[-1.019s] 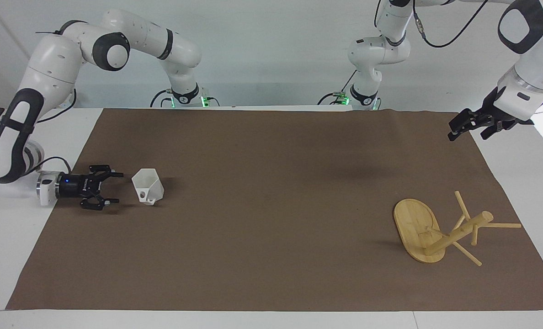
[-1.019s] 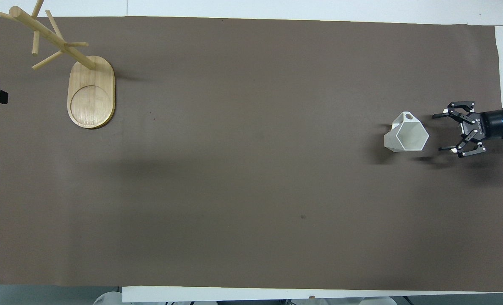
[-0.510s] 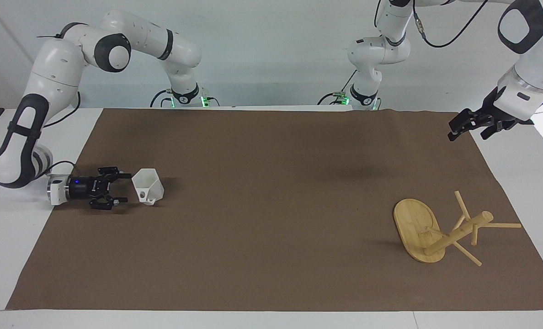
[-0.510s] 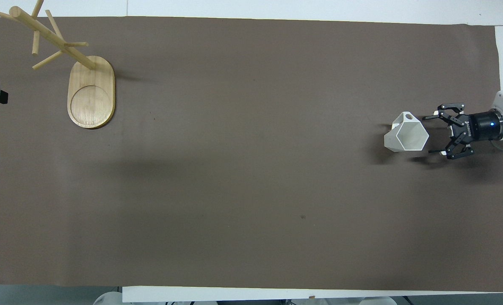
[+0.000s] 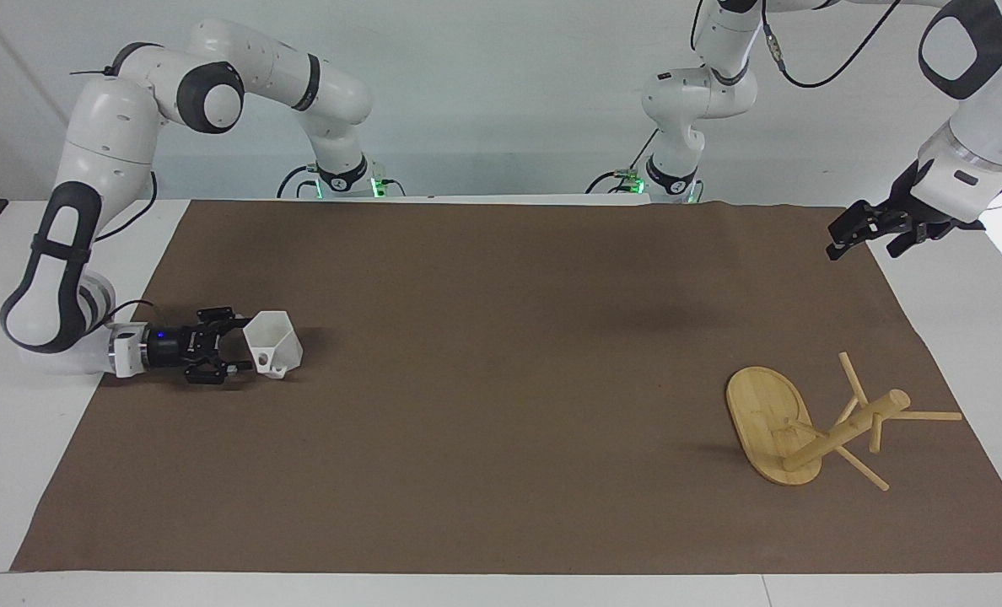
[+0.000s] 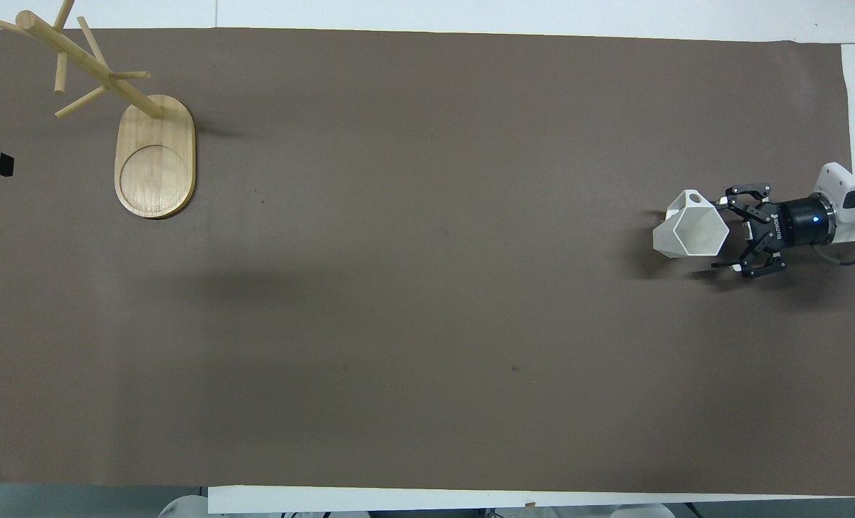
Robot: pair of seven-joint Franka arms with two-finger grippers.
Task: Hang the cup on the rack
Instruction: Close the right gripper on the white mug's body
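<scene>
The cup (image 5: pixel 273 344) stood at the middle left of the facing view, on the brown mat (image 5: pixel 501 379) toward the right arm's end of the tabletop (image 5: pixel 12 472). The right claw (image 5: pixel 244 347) lay low and horizontal just beside it, fingers spread wide apart, with one fingertip (image 5: pixel 242 321) near the rim and the other near the handle; whether either touched the cup could not be told. In the overhead view the cup (image 6: pixel 690 233) sat at the middle right, with the right claw (image 6: pixel 720 233) reaching in from the frame's right edge.

The cup was white and matte, with flat faceted sides narrowing toward the base and a six-sided mouth. It stood upright, its opening turned up, and its small angular loop handle faced away from the robots.

The rack (image 5: pixel 813 426) stood at the lower right of the facing view, toward the left arm's end, well apart from the cup. It was pale bamboo: a flat oval base, a round post and thin pegs. In the overhead view the rack (image 6: pixel 155 158) filled the upper left corner.

The left claw (image 5: pixel 868 232) hung open in the air over the mat's edge at the upper right, waiting.
</scene>
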